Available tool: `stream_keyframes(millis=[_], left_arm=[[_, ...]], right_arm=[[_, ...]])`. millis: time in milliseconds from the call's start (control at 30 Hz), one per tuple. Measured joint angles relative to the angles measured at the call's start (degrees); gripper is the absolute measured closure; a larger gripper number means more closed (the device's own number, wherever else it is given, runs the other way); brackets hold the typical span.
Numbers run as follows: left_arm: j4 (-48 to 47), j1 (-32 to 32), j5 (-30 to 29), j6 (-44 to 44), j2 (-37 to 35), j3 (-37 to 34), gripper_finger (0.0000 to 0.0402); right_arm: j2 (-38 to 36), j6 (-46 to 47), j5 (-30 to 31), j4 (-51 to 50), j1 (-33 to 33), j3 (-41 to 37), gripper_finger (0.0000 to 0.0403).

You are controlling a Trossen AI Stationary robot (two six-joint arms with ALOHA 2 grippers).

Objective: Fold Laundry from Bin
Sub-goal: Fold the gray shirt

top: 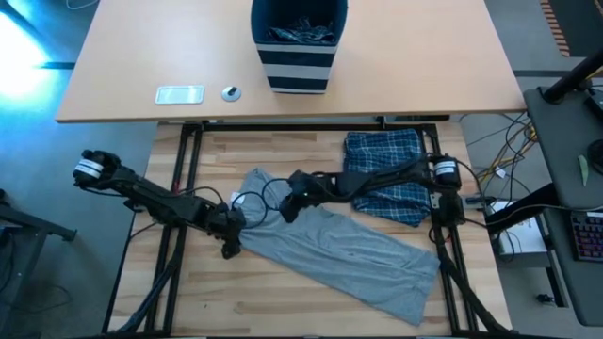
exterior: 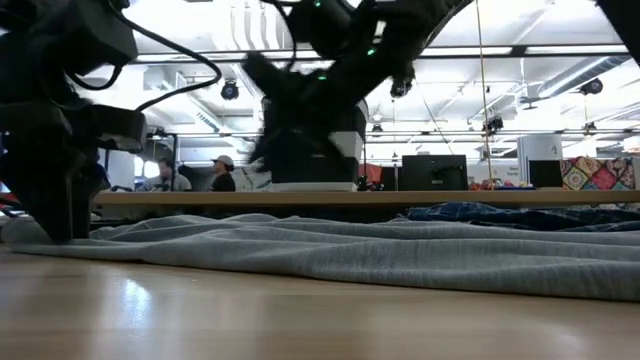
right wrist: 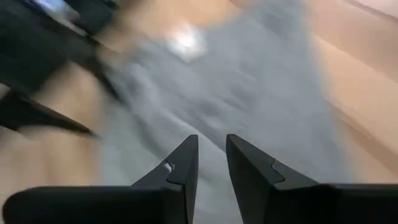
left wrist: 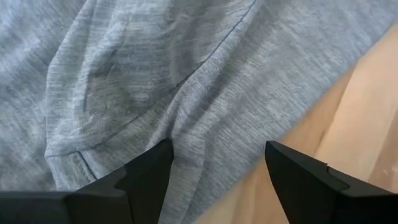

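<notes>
High view: one grey T-shirt (top: 344, 252) is lying diagonally at lower centre. The left gripper (top: 229, 247) is sitting at its left edge, fingers apart over the hem. The right gripper (top: 290, 209), fingers nearly together and empty, is hovering over its upper-left part. One plaid garment (top: 388, 174) is lying at right; one bin (top: 299, 42) is standing at top centre.
</notes>
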Motion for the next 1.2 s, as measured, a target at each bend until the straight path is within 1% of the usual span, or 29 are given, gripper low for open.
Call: stream_keyframes(millis=[33, 133, 200, 267, 400, 433, 533, 567, 633, 733, 767, 833, 933, 1000, 1067, 1133, 1200], left_arm=[[-0.3, 0.0, 0.0, 0.0, 0.0, 0.3, 0.0157], [-2.1, -0.1, 0.0, -0.4, 0.0, 0.7, 0.0157], [-4.0, -0.1, 0.0, -1.5, -0.4, 0.6, 0.0157], [-6.6, -0.5, 0.0, -2.7, -1.5, 0.3, 0.0157], [-14.2, -0.9, 0.7, -4.0, -3.9, 0.4, 0.0157], [-15.8, -1.1, 1.3, -4.6, -4.6, 0.5, 0.0157], [-19.0, -2.0, 3.2, -6.1, -7.5, 0.8, 0.0157], [-19.4, -2.5, 3.4, -6.6, -8.3, 1.0, 0.0157], [-19.6, -3.1, 3.6, -7.7, -10.4, 2.1, 0.0157], [-19.1, -3.8, 3.2, -8.2, -13.2, 6.1, 0.0157], [-18.9, -3.8, 2.4, -8.2, -13.9, 7.6, 0.0157], [-17.4, -3.8, -0.9, -7.2, -14.9, 10.5, 0.0157], [-14.2, -3.6, -7.6, -3.2, -15.0, 12.9, 0.0157], [-11.2, -3.0, -11.5, -1.5, -14.2, 13.0, 0.0157], [-7.5, -2.1, -16.1, -1.0, -12.8, 11.5, 0.0157], [-0.8, -1.4, -21.0, -1.8, -11.6, 8.6, 0.0157], [7.8, -1.0, -26.0, -3.0, -10.2, 4.6, 0.0157]], right_arm=[[1.1, 0.0, -1.2, 3.3, 0.1, 0.1, 0.0330], [6.1, -3.4, -1.4, 11.0, 1.0, 0.0, 0.0341], [9.1, -7.5, 1.2, 14.1, 1.9, -0.3, 0.0351], [11.8, -10.4, 4.1, 19.3, 3.0, -0.2, 0.0364], [17.6, -15.5, 5.4, 30.0, 4.9, 0.0, 0.0390], [19.1, -16.4, 6.6, 31.6, 5.3, -0.1, 0.0392], [23.5, -18.4, 13.4, 38.5, 5.8, 1.1, 0.0393], [24.7, -19.3, 14.7, 39.7, 5.8, 1.8, 0.0393], [25.6, -20.3, 15.1, 40.7, 5.7, 3.2, 0.0394], [23.4, -23.3, 14.4, 38.9, 5.9, 3.7, 0.0394], [22.1, -25.5, 14.5, 38.6, 6.2, 3.7, 0.0394], [18.5, -28.7, 14.3, 37.5, 7.2, 3.2, 0.0394], [14.3, -29.6, 14.2, 37.5, 8.4, 1.6, 0.0394], [13.9, -29.6, 14.6, 38.0, 9.1, 0.0, 0.0394], [14.4, -29.3, 16.7, 37.3, 9.7, -1.4, 0.0394], [14.9, -29.2, 19.6, 38.2, 10.3, -2.1, 0.0394], [15.6, -29.2, 22.7, 43.3, 10.7, -2.5, 0.0394]])
